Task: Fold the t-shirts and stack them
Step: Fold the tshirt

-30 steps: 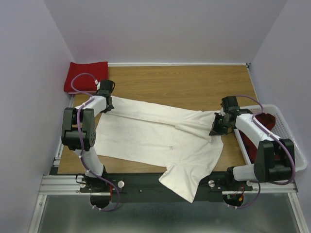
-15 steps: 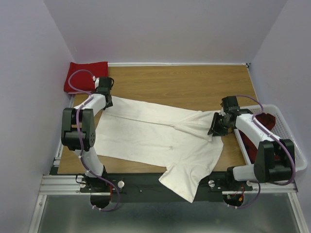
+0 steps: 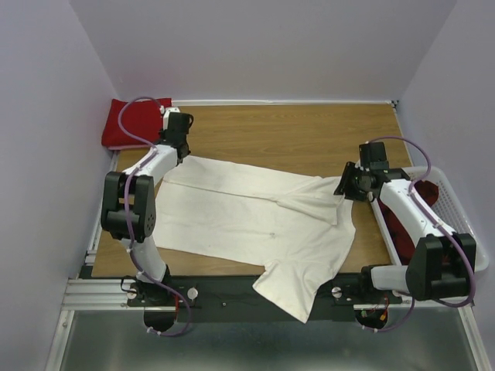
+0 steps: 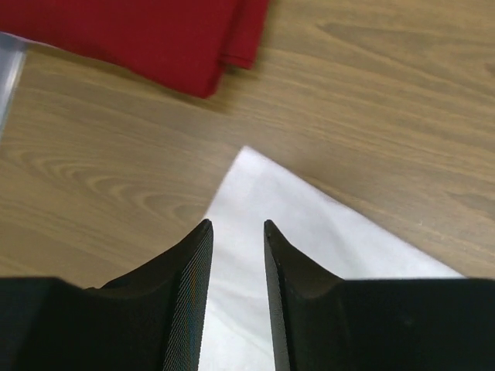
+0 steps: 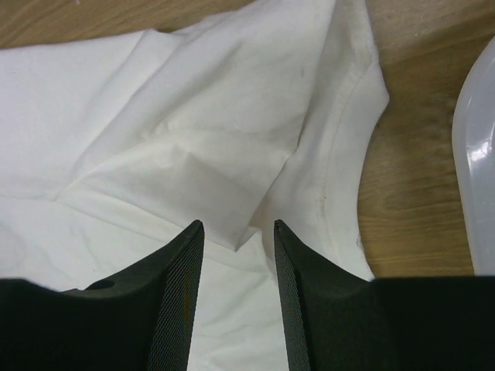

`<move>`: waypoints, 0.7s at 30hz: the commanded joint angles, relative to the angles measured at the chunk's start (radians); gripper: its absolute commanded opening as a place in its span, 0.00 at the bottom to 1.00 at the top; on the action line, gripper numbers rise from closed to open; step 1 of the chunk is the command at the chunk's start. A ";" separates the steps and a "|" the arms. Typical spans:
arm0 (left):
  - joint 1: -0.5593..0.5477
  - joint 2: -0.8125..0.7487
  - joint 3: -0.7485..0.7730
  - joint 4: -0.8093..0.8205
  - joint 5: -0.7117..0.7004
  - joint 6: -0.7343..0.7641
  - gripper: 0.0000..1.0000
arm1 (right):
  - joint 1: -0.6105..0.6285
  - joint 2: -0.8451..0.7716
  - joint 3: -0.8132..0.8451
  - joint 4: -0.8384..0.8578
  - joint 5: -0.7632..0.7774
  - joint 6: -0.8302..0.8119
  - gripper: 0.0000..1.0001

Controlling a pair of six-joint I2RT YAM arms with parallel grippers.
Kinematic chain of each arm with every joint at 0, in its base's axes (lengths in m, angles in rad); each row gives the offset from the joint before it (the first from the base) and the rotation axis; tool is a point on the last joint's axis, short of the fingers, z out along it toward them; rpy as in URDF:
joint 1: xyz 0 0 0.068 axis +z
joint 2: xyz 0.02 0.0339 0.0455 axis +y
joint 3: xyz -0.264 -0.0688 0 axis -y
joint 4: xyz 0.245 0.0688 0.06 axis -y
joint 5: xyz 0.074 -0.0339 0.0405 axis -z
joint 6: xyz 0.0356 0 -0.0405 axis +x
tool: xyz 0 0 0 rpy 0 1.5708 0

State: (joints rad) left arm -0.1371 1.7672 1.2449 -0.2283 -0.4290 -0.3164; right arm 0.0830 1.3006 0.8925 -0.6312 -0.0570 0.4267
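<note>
A large cream-white t-shirt lies spread across the wooden table, one sleeve hanging over the near edge. My left gripper hovers open just above the shirt's far-left corner, with nothing between its fingers. At the shirt's right side my right gripper is also open, over a folded flap and seam, holding nothing. A bright red t-shirt lies folded at the far-left corner of the table. A dark red t-shirt sits in the basket.
A white plastic lattice basket stands at the right edge of the table, its rim close to my right gripper. Bare wood stretches behind the shirt up to the back wall. Purple walls close in on both sides.
Both grippers have gone from shut to open and let go of the white shirt. The left one lifted towards the back right, the right one rose and drew back slightly.
</note>
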 commanded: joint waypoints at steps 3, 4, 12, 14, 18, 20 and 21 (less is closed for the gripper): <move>-0.007 0.150 0.059 -0.040 0.085 -0.018 0.37 | -0.008 0.057 0.043 0.083 0.022 0.021 0.49; -0.007 0.161 0.067 -0.043 0.088 -0.019 0.37 | -0.008 0.065 0.049 0.090 0.028 0.024 0.49; 0.066 0.232 0.085 -0.062 0.118 -0.035 0.36 | -0.009 0.172 0.092 0.185 0.111 0.069 0.49; 0.102 0.225 0.067 -0.057 0.108 -0.038 0.36 | -0.009 0.193 0.092 0.237 0.118 0.084 0.49; 0.128 0.215 0.054 -0.052 0.108 -0.033 0.36 | -0.009 0.258 0.102 0.332 0.086 0.112 0.49; 0.151 0.215 0.050 -0.049 0.110 -0.032 0.36 | -0.008 0.273 0.100 0.405 0.074 0.129 0.49; 0.154 0.216 0.047 -0.049 0.108 -0.032 0.36 | -0.011 0.281 0.102 0.424 0.071 0.132 0.49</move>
State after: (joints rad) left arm 0.0006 1.9808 1.3144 -0.2760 -0.3237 -0.3420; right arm 0.0830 1.5551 0.9668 -0.3500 0.0132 0.5167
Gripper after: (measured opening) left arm 0.360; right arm 0.487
